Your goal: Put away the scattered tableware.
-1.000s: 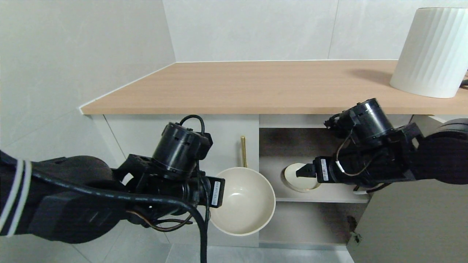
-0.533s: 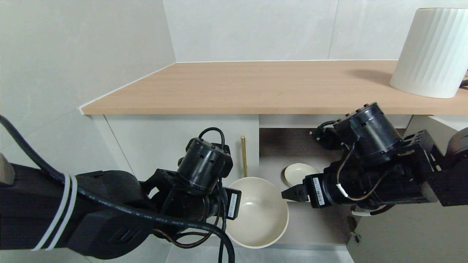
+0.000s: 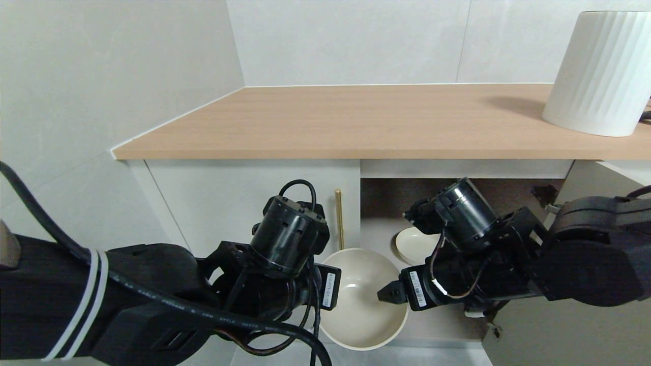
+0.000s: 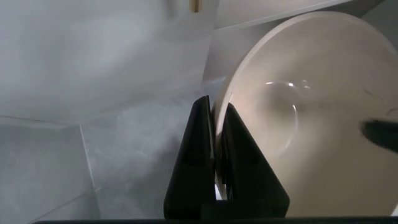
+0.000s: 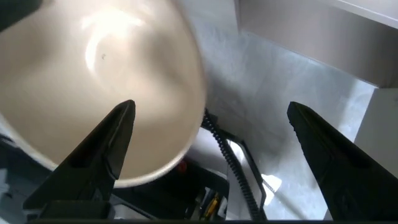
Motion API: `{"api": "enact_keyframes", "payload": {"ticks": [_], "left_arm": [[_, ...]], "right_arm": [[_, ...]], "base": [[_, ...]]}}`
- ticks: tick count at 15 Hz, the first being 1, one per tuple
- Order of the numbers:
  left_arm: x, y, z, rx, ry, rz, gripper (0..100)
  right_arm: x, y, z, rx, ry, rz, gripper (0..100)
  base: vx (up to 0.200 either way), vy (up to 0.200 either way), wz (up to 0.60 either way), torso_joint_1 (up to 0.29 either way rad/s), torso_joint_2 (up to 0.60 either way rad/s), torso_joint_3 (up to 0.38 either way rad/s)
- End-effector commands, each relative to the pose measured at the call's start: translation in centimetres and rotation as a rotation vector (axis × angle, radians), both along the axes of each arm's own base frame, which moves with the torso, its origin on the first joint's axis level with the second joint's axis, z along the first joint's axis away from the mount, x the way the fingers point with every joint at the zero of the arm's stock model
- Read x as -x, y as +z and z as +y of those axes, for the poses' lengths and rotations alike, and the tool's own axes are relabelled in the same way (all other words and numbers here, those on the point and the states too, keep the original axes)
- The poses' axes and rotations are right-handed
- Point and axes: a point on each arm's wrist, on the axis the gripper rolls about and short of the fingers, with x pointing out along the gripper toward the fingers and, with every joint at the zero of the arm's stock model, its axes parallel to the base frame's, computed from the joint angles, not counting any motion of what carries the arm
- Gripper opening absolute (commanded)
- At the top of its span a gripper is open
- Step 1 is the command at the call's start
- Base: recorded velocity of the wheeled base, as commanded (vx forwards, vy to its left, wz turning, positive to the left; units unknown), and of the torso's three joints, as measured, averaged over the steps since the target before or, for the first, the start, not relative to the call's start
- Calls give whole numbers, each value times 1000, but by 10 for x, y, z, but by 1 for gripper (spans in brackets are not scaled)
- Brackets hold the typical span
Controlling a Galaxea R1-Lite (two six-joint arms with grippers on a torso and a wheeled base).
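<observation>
Holding the big cream bowl (image 3: 362, 300) in mid-air with the left end effector (image 4: 215, 127), pinched shut across the rim, one finger inside and one outside. Hanging just outside the cabinet (image 3: 457, 169), near its shelf (image 3: 379, 231) and beside the closed door's gold handle (image 3: 338, 218). Spread wide at the bowl's opposite rim: the right end effector (image 5: 210, 118), empty, one tip just at the edge and apart from it as far as can be told. Resting on the shelf: a small cream dish (image 3: 413, 243).

Probably about to stow the bowl, or to pass it across first. For a hand-over, bring the open fingers astride the rim, one inside and one outside, and close fully before loosening the left pinch; never let go on both sides at once. Hold the bowl level, being prone to swing on a rim pinch. For the shelf, lift above the front lip, go in beside the small dish rather than onto it, set down flat, then open and back straight out. Mind the open door (image 3: 549, 330) on the right.
</observation>
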Motion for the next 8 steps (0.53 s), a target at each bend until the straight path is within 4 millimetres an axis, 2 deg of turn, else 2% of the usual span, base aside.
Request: {"api": "enact_keyframes", "payload": {"ticks": [1, 2, 3, 8], "left_arm": [[1, 0, 0, 1, -2, -1, 0], [1, 1, 0, 2, -2, -2, 0], [1, 1, 0, 3, -2, -3, 0], [1, 0, 0, 0, -2, 0, 0]], "right_arm": [[-3, -6, 3, 9, 0, 11, 100], [-4, -7, 4, 6, -1, 7, 100], [-5, -10, 5, 3, -8, 9, 0], [-5, -10, 6, -6, -14, 11, 0]], "base": [[0, 0, 0, 0, 0, 0], [0, 0, 0, 0, 0, 0], [0, 0, 0, 0, 0, 0], [0, 0, 0, 0, 0, 0]]}}
